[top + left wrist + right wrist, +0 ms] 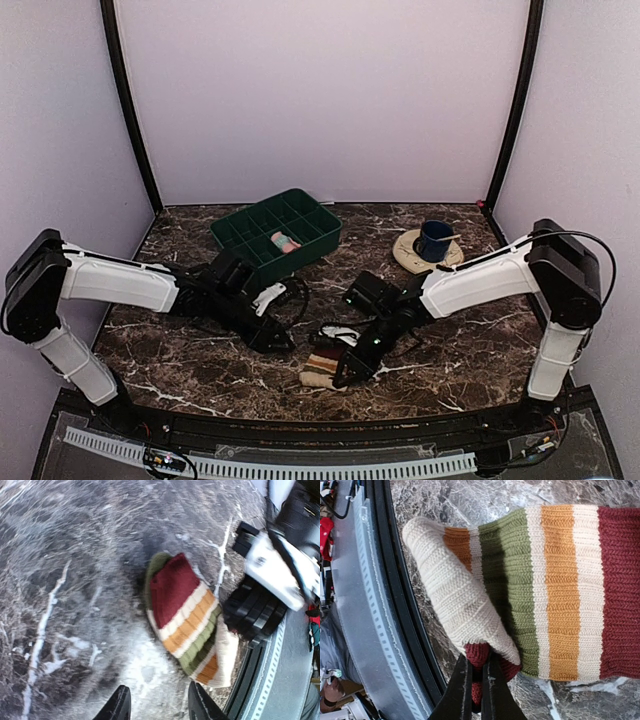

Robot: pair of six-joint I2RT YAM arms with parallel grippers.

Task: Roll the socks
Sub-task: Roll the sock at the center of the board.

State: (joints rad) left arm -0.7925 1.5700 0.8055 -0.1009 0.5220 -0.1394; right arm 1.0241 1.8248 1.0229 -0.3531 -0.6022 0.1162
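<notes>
Right hand [478,656] pinches striped sock [560,590]; green tray [255,232] holds pink sock [285,241].

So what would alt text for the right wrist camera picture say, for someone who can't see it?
Close up, the right gripper pinches a maroon part of a folded striped sock, banded cream, orange, green and maroon, lying on a dark marble table near its edge.

Striped sock [560,590], maroon end past the right edge.
</notes>
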